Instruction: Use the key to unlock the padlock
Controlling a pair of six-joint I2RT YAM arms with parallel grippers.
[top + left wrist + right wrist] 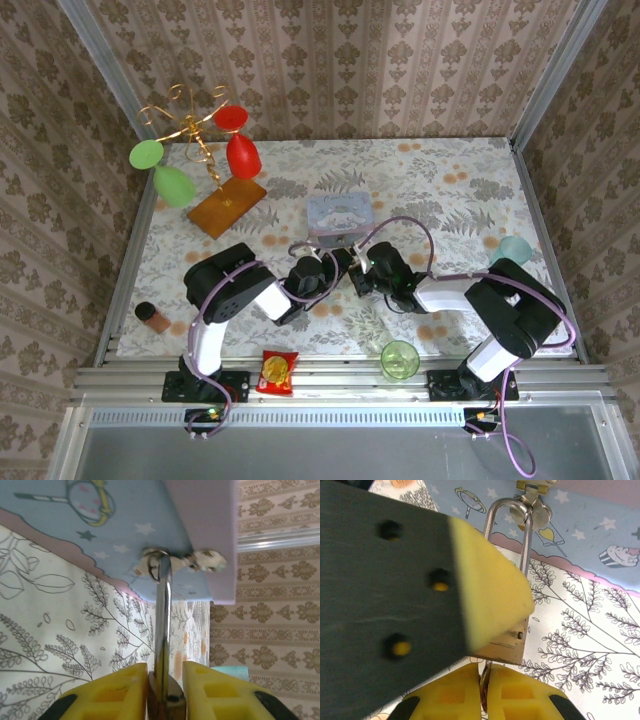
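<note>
Above the floral bench point(590, 645), the padlock point(507, 640) runs straight ahead of the right jaws. Its shackle is hooked through the blue tin's point(590, 525) hasp point(536, 507). The left jaws clamp its body and the right jaws pinch the key point(483, 676) at its near end. Bare bench lies rightward.

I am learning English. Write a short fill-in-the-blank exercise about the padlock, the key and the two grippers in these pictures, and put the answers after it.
1. The shackle of the padlock passes through the clasp of the pale ___ tin.
2. The left gripper is shut on the brass ___.
3. The right gripper pinches the ___, just under the padlock.

Missing words: blue; padlock; key.
</note>
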